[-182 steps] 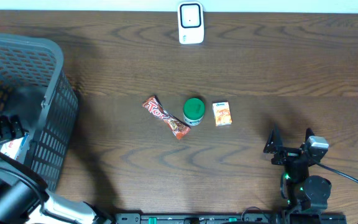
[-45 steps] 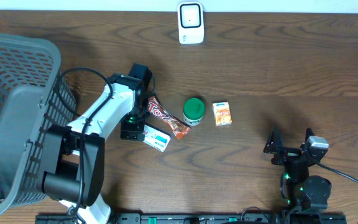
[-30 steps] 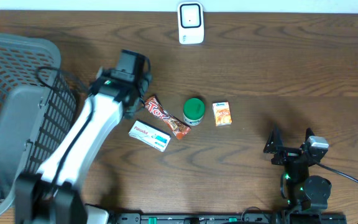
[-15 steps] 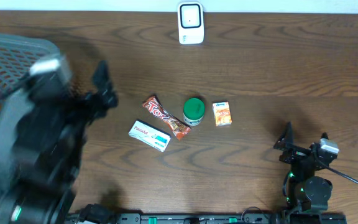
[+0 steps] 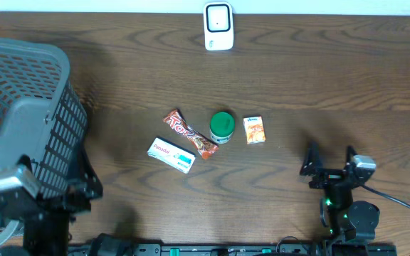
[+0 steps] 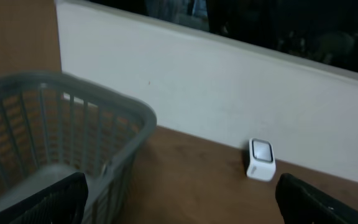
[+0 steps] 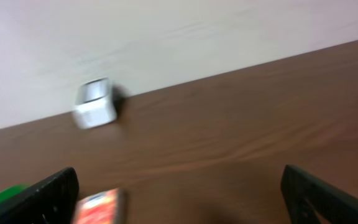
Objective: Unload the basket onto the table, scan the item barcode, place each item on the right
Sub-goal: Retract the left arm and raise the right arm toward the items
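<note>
The white barcode scanner stands at the table's far edge and also shows as a scanner in the left wrist view and blurred in the right wrist view. Mid-table lie a white-and-blue box, a red candy bar, a green-lidded tub and a small orange box. My left gripper is open at the near left, beside the basket, holding nothing. My right gripper is open at the near right, with the orange box to its left.
A large grey mesh basket fills the left side of the table, and its rim sits close in front of the left wrist camera. A pale wall runs behind the scanner.
My left arm has pulled back from mid-table to the near left corner, leaving the white-and-blue box beside the candy bar. The right gripper shifted slightly.
</note>
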Controlling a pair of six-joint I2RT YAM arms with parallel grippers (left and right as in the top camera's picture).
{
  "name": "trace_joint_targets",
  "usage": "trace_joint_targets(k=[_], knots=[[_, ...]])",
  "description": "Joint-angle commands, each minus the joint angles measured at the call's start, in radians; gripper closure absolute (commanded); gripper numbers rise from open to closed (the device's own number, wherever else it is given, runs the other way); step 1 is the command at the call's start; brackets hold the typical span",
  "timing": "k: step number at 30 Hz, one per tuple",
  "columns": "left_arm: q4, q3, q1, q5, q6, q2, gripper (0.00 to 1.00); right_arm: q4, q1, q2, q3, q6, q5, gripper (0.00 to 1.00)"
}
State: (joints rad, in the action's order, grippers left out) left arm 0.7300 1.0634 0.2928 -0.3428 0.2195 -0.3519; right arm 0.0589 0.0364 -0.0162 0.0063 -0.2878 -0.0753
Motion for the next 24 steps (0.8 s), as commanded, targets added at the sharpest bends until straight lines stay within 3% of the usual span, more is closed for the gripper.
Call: trace_joint_targets(k=[1,5,8,14,24], knots=[[0.018,-0.029,0.000,0.057,0.044,0.092,0.03,-0.032,-0.005,-0.032,-0.001,-0.124,-0.278,0.01],[0.079,-0.032,0.000,0.061,0.027,0.129,0.03,-0.141,-0.006,-0.063,0.004,-0.322,-0.379,0.01],[0.116,-0.032,0.000,0.062,0.034,0.129,0.03,-0.135,-0.006,-0.077,0.051,-0.351,-0.355,0.01],[0.129,-0.032,0.000,0.062,0.045,0.129,0.03,0.179,-0.013,-0.198,0.328,-0.351,-0.155,0.01],[0.158,-0.033,0.000,0.062,0.050,0.129,0.03,0.627,-0.115,-0.896,0.955,-0.351,-0.178,0.01]])
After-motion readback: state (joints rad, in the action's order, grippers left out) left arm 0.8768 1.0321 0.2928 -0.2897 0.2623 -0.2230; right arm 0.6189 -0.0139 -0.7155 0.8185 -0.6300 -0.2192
